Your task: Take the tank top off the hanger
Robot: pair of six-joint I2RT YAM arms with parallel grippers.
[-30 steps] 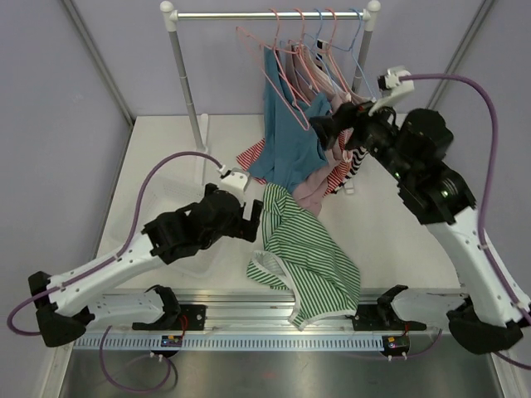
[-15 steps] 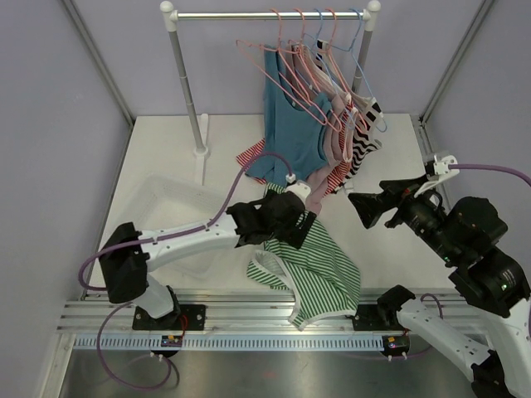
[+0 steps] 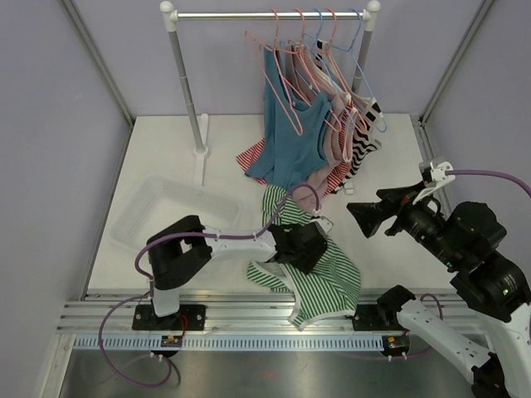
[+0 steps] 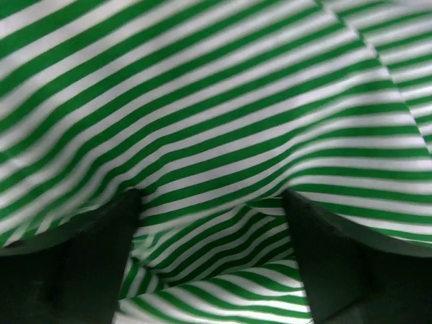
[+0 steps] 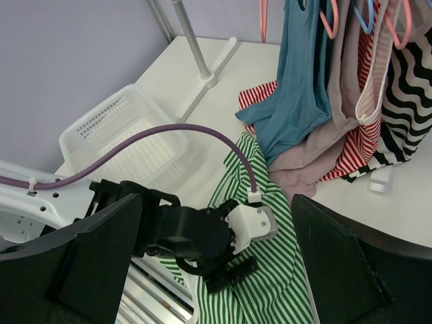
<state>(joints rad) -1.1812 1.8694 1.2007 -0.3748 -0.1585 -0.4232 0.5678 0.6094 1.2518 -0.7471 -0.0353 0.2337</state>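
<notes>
A green-and-white striped tank top (image 3: 328, 278) lies crumpled on the table, off any hanger. My left gripper (image 3: 309, 247) presses down onto it. In the left wrist view its fingers (image 4: 101, 256) stand apart, open, with a fold of the striped tank top (image 4: 216, 101) bunched between them. A bare pink hanger (image 3: 280, 70) hangs on the rail (image 3: 249, 15). My right gripper (image 3: 358, 215) hovers open and holds nothing, to the right of the striped top and apart from it. From the right wrist view, the left gripper (image 5: 260, 260) sits on the striped cloth (image 5: 283, 297).
A blue tank top (image 3: 290, 133), a pink one, a red-striped one and a black-and-white wavy one (image 3: 361, 141) hang together from hangers on the rail. The rack's left post (image 3: 187, 83) stands at the back. A white mesh basket (image 3: 170, 211) sits at the table's left.
The left arm has swung right and come down onto the striped top. The right arm pulled back from the hanging clothes to the near right, then held still.
</notes>
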